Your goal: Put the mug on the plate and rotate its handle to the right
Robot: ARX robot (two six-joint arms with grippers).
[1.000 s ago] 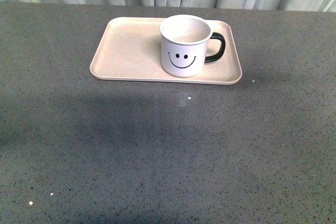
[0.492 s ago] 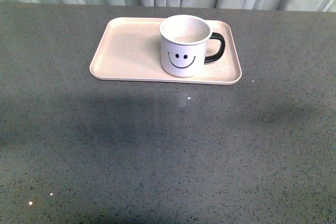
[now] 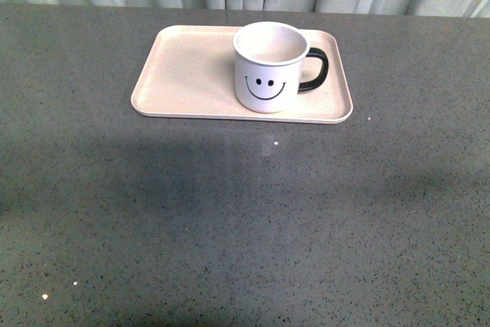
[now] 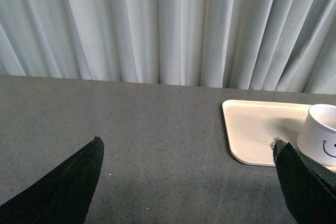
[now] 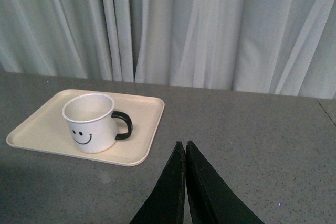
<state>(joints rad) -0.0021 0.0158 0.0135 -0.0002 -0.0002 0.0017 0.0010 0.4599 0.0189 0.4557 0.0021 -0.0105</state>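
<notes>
The task is looking finished: the mug (image 3: 269, 67) is standing upright on the plate (image 3: 184, 74), toward its right half, and the handle (image 3: 315, 70) is pointing right, so nothing seems left to do. Both arms are hanging well clear of it. The left gripper (image 4: 189, 182) is showing its dark fingers spread wide, released; the right gripper (image 5: 185, 153) is showing its fingers pressed together, clenched on nothing. The mug is looking glossy, round and white with a black smiley; the plate is a matte beige rectangle with rounded corners, lying on a speckled grey table (image 3: 245, 220) before pale pleated curtains (image 4: 157, 24)
</notes>
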